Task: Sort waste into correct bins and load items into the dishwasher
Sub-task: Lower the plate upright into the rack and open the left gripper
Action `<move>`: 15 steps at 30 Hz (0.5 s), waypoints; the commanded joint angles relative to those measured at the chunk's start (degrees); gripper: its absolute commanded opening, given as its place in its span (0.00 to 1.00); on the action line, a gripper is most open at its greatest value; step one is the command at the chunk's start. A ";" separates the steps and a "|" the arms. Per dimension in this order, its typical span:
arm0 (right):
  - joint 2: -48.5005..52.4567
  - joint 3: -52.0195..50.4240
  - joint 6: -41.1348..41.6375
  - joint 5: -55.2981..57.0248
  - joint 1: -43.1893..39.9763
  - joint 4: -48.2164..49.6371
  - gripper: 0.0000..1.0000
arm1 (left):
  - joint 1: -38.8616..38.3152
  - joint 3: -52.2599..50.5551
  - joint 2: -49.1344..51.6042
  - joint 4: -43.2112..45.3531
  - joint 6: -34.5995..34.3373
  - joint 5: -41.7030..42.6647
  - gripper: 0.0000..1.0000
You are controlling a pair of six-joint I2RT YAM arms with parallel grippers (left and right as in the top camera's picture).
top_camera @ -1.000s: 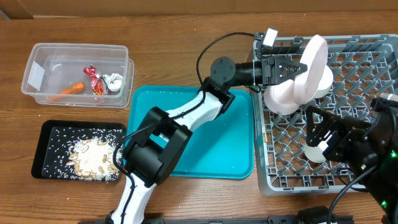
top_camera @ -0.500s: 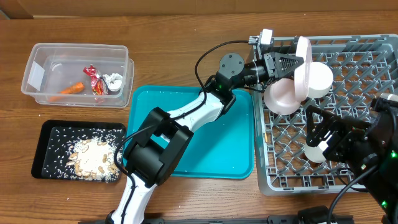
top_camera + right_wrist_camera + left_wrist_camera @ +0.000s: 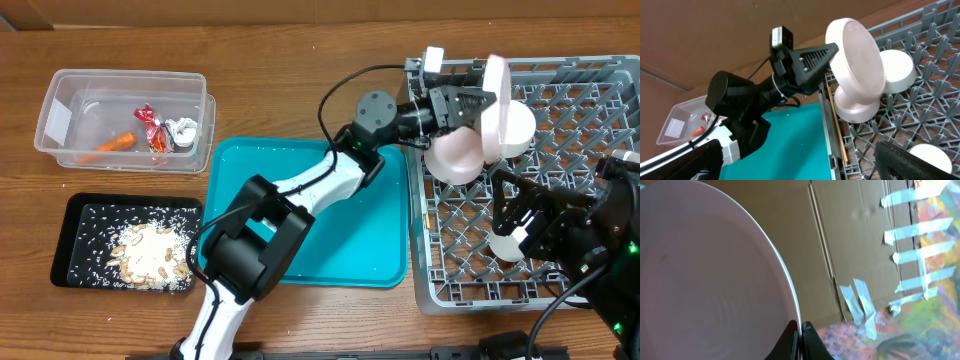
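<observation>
Above the rack [image 3: 580, 150], left gripper [image 3: 800, 327] clamps the plate [image 3: 857, 55], edge-on overhead, broadside right-wrist; right gripper [image 3: 518, 215] gapes.

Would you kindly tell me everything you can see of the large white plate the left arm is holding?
The plate is round, plain white, smooth and glossy, ceramic-looking, with no visible marks. It stands on edge, nearly upright, above a corner of the grey dish rack, right beside two white bowls. The left gripper is shut on its rim, one finger on each face. Whether it touches the bowls or pegs cannot be told.
</observation>
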 commanded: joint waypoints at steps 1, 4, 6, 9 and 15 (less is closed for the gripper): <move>-0.26 0.50 -0.13 0.35 -0.33 0.13 1.00 | -1.95 1.40 -0.39 0.68 2.62 2.40 0.04; -0.24 0.50 -0.13 0.33 -0.33 0.13 1.00 | -2.97 1.40 -0.39 0.66 2.51 3.04 0.04; -0.24 0.50 -0.13 0.33 -0.33 0.13 1.00 | -3.58 1.40 -0.39 0.66 2.54 3.56 0.04; -0.24 0.50 -0.13 0.35 -0.33 0.13 1.00 | -4.59 1.40 -0.39 0.63 2.54 4.37 0.04; -0.24 0.50 -0.13 0.35 -0.33 0.13 1.00 | -4.72 1.40 -0.39 -0.83 2.54 4.46 0.05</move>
